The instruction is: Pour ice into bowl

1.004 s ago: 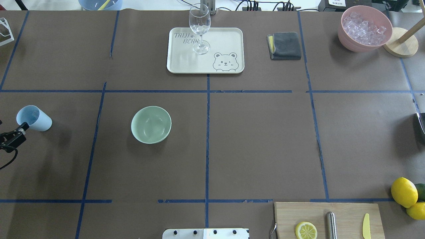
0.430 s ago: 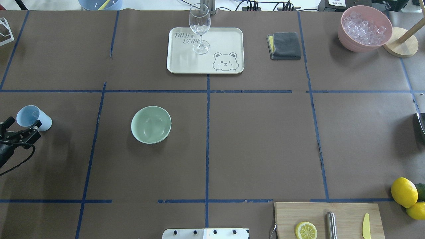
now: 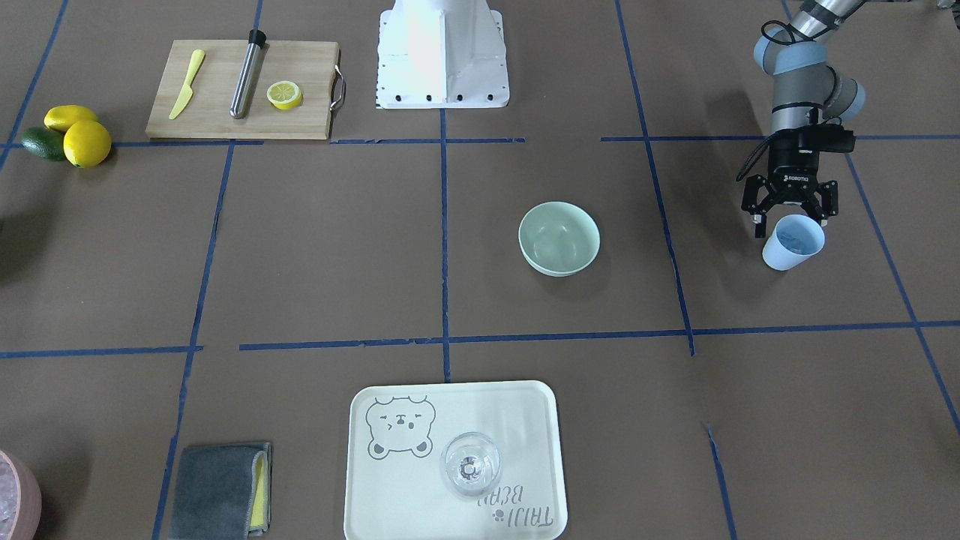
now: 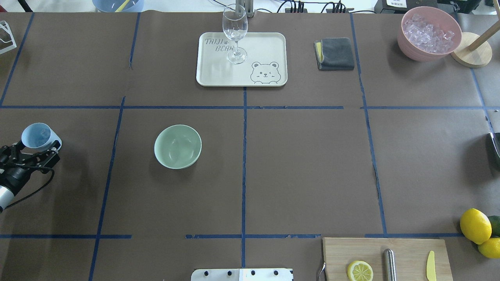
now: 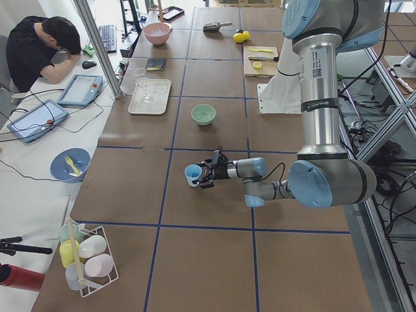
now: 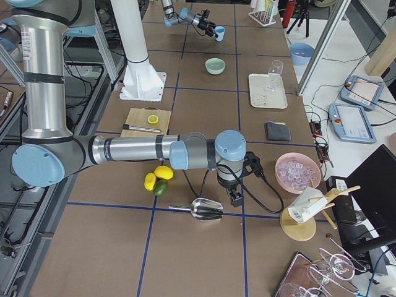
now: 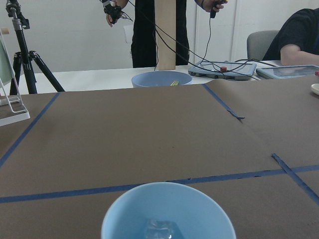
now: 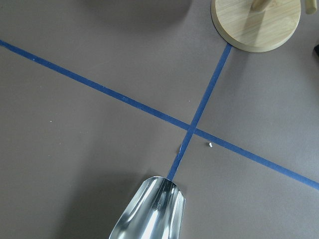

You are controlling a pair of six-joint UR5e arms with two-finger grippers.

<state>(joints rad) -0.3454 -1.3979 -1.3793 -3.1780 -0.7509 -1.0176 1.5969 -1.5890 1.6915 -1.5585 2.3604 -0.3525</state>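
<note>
The ice (image 7: 159, 229) is a few clear cubes lying in the bottom of a light-blue cup (image 4: 38, 135) that stands near the table's left edge. My left gripper (image 4: 36, 148) is open, a finger on each side of the cup's lower part (image 3: 793, 244); I cannot tell whether the fingers touch it. The pale mint-green bowl (image 4: 177, 146) stands to the cup's right, apart from it. My right gripper (image 6: 235, 198) shows only in the exterior right view, hovering beside a metal scoop (image 6: 207, 209); it is open.
A pink bowl of ice (image 4: 429, 33) sits at the back right beside a round wooden base (image 4: 471, 54). A tray (image 4: 269, 43) holds a wine glass (image 4: 235, 33). A grey cloth (image 4: 334, 53), a cutting board (image 4: 410, 249) and lemons (image 4: 475, 225) lie to the right.
My left gripper has come in from the left edge and turned toward the blue cup, so its fingers now flank the cup. The bowl has not moved.
</note>
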